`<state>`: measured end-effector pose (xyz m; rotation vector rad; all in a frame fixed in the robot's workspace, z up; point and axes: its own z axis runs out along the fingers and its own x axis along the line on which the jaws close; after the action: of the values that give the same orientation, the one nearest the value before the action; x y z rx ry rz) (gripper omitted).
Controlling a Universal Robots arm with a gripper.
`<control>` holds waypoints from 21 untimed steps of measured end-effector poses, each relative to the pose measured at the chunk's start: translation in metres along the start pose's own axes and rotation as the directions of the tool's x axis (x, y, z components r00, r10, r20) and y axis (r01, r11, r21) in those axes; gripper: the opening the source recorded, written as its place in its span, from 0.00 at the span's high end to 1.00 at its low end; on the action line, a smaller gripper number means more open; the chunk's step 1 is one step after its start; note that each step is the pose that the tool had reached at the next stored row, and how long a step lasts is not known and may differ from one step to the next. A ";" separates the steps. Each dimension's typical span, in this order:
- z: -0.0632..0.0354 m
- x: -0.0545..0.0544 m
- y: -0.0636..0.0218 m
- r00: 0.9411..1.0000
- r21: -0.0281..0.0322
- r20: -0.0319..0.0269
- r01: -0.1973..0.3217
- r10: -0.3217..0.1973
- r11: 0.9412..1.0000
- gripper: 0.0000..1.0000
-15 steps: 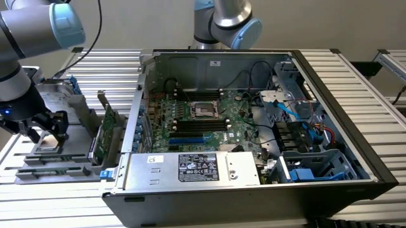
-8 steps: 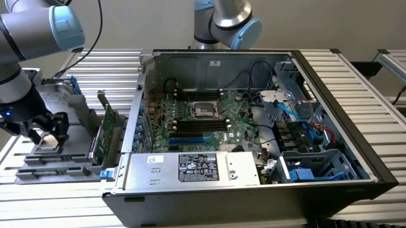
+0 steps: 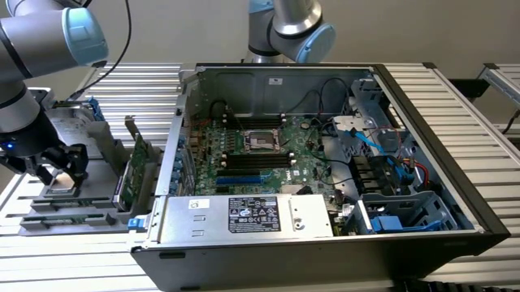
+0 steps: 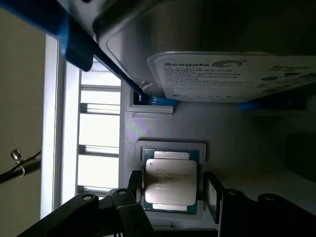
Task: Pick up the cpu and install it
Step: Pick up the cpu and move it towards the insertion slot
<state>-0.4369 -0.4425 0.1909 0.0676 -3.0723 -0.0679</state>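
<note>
Silver-grey cpu (image 4: 170,180): it is seen lying flat in a square recess of the grey holder (image 4: 170,146), at the lower left of the exterior view and well apart from the open computer case (image 3: 439,158).
Jaws: they stand open astride the cpu, with one finger just beside each of two opposite edges. Nothing is gripped, and a thin gap seems to show on both sides.
Weight: judged very light, so little squeeze should be needed.
Stiffness: judged a rigid flat plate, with no give expected between the fingers.
Surface: the metal lid looks smooth and is judged slippery, so a hold on the lid face is not advised.
Fragility: the thin darker rim and the hidden underside are judged delicate. Tilting or scraping against the recess wall could do damage.
Hold: it is best taken by two opposite edges and kept level.
Neighbour: a hard drive (image 4: 222,74) with a white label stands near the recess in the same holder.
Socket (image 3: 262,141): it is seen on the motherboard near the centre of the exterior view, and no chip can be made out in it.
</note>
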 end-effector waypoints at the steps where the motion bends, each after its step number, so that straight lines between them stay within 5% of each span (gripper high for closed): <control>1: 0.0000 0.000 0.0001 1.000 0.000 0.000 -0.001 0.001 1.000 0.38; 21: 0.0041 0.001 0.0005 1.000 -0.001 0.001 -0.017 0.017 1.000 0.38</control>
<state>-0.4385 -0.4419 0.1870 0.0417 -3.0732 -0.0689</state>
